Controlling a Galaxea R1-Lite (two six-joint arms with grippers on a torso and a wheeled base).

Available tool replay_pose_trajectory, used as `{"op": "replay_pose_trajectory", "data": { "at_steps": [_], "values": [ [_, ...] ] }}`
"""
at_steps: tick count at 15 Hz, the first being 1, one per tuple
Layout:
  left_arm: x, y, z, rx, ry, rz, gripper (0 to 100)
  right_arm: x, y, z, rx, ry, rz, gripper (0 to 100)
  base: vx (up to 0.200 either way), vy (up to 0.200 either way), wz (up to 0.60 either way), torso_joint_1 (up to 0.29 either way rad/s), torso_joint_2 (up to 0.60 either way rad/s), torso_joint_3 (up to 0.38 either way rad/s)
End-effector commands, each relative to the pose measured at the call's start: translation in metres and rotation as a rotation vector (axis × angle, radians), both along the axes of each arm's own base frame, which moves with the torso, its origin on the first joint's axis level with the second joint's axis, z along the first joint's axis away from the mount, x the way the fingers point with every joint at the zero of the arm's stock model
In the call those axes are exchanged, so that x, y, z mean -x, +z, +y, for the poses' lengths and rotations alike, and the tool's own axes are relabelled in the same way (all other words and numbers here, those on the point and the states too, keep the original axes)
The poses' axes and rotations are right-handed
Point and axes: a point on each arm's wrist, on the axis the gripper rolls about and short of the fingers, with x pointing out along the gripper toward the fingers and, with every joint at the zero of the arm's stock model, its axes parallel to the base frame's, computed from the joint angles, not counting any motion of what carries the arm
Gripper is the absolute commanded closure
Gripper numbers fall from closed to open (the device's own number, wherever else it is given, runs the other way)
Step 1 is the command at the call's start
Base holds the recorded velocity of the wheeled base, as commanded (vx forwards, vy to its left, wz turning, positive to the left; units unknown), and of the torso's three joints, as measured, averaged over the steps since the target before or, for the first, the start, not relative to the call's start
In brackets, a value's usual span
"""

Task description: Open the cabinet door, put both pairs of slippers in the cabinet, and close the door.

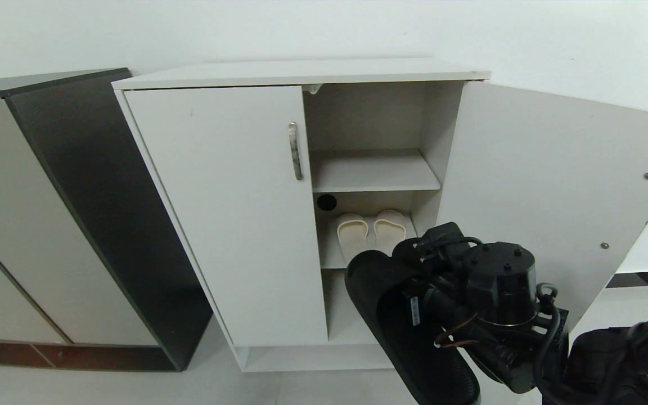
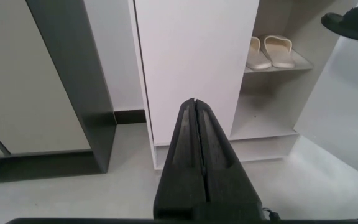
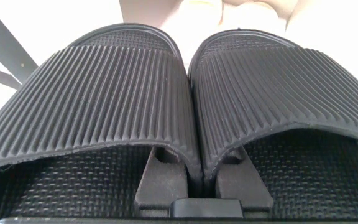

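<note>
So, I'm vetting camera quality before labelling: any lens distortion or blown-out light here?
Head view: wide-angle look, the cabinet sides slant inward toward the bottom. Right wrist view: the background beyond the black slippers is washed out. Left wrist view: even light, no glare on the closed door.

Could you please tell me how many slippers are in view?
4: two white slippers side by side in the cabinet's middle compartment; two black slippers in the right gripper. The shut door may hide more.
</note>
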Motion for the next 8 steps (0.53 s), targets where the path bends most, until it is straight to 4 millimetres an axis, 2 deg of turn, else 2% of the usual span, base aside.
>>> {"op": "replay_pose_trajectory", "data": {
  "at_steps": [1, 6, 8],
  "values": [
    [0.0, 0.0, 0.0, 0.0, 0.0, 0.002, 100, 0.0, -0.001, 0.0, 0.004, 0.001, 0.003, 100, 0.0, 0.0, 0.0, 0.0, 0.0, 0.0],
    [0.0, 0.0, 0.0, 0.001, 0.001, 0.002, 100, 0.004, -0.004, 0.006, -0.027, 0.057, -0.014, 100, 0.0, 0.0, 0.0, 0.0, 0.0, 0.0],
    [0.0, 0.0, 0.0, 0.0, 0.0, 0.002, 100, -0.003, 0.002, 0.032, -0.07, 0.07, -0.048, 100, 0.0, 0.0, 0.0, 0.0, 0.0, 0.0]
  ]
}}
